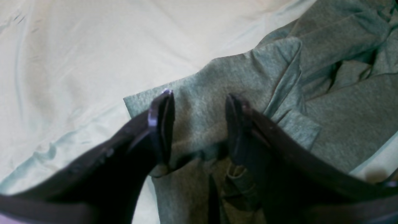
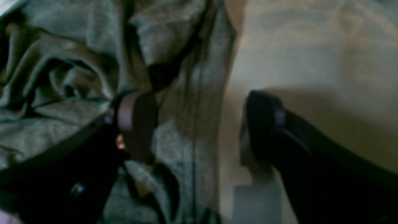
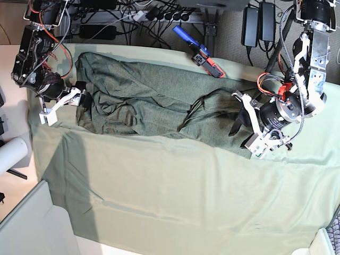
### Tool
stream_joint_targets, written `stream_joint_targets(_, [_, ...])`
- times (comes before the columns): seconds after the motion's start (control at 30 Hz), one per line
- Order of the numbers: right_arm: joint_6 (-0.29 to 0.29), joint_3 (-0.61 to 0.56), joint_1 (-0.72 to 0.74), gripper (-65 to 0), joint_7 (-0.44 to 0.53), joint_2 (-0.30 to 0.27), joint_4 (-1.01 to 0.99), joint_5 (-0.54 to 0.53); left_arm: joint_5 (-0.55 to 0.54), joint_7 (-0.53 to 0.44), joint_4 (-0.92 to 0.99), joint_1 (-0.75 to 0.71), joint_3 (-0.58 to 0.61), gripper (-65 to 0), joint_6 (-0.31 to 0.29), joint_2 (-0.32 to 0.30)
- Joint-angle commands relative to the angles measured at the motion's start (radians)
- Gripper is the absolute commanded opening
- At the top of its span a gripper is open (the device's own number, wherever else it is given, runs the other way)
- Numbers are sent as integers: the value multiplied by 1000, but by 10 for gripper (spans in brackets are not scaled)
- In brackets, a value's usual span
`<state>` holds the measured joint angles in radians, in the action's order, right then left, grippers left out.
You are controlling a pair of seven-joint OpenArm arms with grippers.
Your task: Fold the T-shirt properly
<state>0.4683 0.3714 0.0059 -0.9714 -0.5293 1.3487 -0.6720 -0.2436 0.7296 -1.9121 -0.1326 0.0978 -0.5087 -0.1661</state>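
The T-shirt (image 3: 154,101), dark olive-green and wrinkled, lies bunched across the back half of the table. My left gripper (image 1: 199,105) is open at the shirt's right end, with its fingers either side of a flat flap of shirt fabric (image 1: 224,77). In the base view it (image 3: 240,126) sits at the shirt's lower right corner. My right gripper (image 2: 199,121) is open at the shirt's left edge. One finger (image 2: 136,118) is over the crumpled shirt (image 2: 62,77) and the other is over bare cloth. In the base view it (image 3: 81,99) is at the shirt's left end.
The pale mint-green table cloth (image 3: 159,191) covers the table and hangs toward the front. A blue and red tool (image 3: 199,50) lies at the back edge among cables and power bricks (image 3: 257,24). A white cylinder (image 3: 10,154) stands off the left side.
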Motion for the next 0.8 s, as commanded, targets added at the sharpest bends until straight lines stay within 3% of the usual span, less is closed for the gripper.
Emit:
stream_joint_targets(0.0, [3, 9, 12, -207, -14, -22, 5, -29, -11, -22, -21, 13, -2, -349, -5, 0])
stream_joint_targets(0.4, [9, -6, 13, -209, -146, -18, -7, -98, -10, -23, 8, 10, -2, -349, -4, -1])
stream_joint_targets(0.77, [11, -6, 13, -210, -204, -19, 15, -144, -7, -30, 31, 4, -2, -349, -4, -1])
